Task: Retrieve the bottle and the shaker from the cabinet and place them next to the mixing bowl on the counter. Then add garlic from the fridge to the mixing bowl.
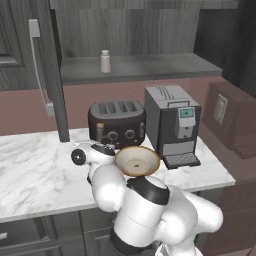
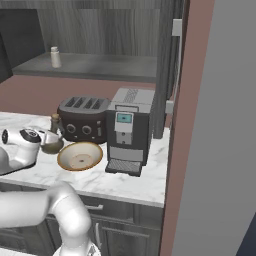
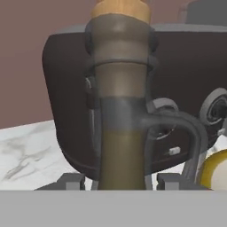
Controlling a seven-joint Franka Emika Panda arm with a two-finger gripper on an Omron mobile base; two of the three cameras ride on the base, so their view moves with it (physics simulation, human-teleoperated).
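From the left base view you see the marble counter (image 1: 35,170), the tan mixing bowl (image 1: 137,160) before the dark toaster (image 1: 117,121), and the white shaker (image 1: 105,61) on the cabinet shelf. On the right, the arm reaches low, its gripper (image 2: 46,141) at the glass bottle (image 2: 52,137). Hand view: the fingers (image 3: 71,181) flank the cork-topped bottle (image 3: 119,102), apparently clasping it.

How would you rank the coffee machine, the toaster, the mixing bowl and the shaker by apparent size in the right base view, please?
1. Coffee machine, the tallest.
2. Toaster, similar in width but lower.
3. Mixing bowl, clearly smaller than both.
4. Shaker, smallest, though it stands farther back on the cabinet shelf, so distance shrinks it somewhat.
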